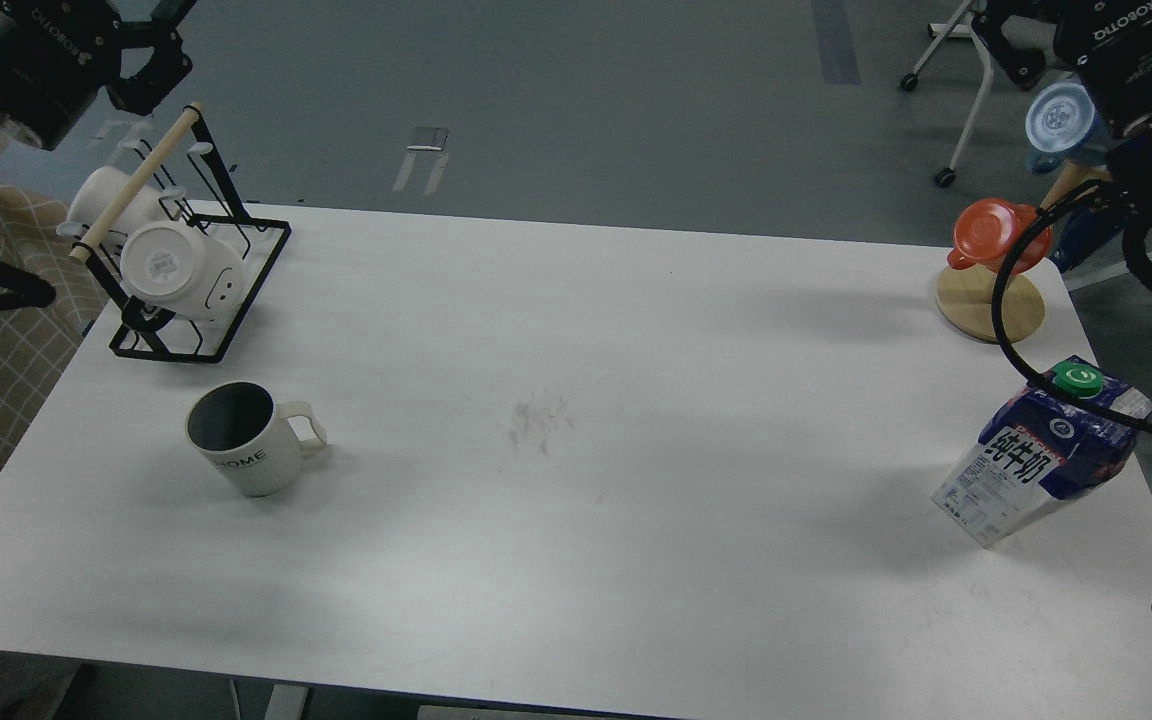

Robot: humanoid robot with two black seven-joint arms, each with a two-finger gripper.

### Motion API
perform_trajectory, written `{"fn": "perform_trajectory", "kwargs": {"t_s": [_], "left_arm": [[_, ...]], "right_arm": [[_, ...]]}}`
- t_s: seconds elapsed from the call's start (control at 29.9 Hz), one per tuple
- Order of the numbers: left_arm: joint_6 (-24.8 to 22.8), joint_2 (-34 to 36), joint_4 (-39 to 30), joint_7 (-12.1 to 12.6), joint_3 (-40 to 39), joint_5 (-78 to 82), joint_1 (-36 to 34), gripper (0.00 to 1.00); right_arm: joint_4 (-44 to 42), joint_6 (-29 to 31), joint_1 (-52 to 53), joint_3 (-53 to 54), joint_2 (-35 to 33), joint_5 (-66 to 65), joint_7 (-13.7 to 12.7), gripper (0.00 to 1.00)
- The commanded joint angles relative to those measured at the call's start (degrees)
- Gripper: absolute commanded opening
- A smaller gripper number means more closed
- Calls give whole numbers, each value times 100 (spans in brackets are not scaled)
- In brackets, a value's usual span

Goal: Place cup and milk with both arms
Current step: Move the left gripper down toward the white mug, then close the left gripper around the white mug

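Observation:
The cup point(241, 440), an off-white ribbed mug marked "HOME", stands upright on the left part of the white table point(576, 560), handle to the right. The milk point(1041, 460), a dark-blue and white carton with a green cap, stands near the table's right edge. My left gripper point(176, 30) is high at the top left, far behind the cup, open and empty. My right gripper point(1011, 30) is high at the top right, far behind the milk, open and empty, with one finger cut off by the view's top edge. A black cable of my right arm crosses by the carton's cap.
A black wire rack point(201, 345) holding white smiley mugs point(176, 268) stands at the back left, just behind the cup. A round wooden stand point(986, 305) with an orange mug point(998, 235) and a blue mug point(1061, 115) is at the back right. A chair point(976, 70) stands beyond.

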Motion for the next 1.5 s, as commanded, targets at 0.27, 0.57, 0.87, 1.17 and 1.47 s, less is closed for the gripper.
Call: {"fn": "perform_trajectory", "kwargs": {"t_s": [0.27,0.57,0.87,1.17,1.47], "left_arm": [[-21,2242,-2106,-56,1276,2090,739,98],[-21,1830,-2537,-74,1435,5385,757,96],[1,1407,-2643,-214,2102,8270,889,96],[1003,1733,-2476,-425,2920,8552,924,87],[1012,1575,-2380,-390,2920,8552,906,27]], "right_arm": [[-57,0,-169,370,12,7,9,100],[-66,0,-257,538,12,7,9,100],[-22,0,-353,801,-5,7,0,100],[-4,0,-459,925,-67,16,0,100],[22,0,-468,924,-23,51,0,100]]}}
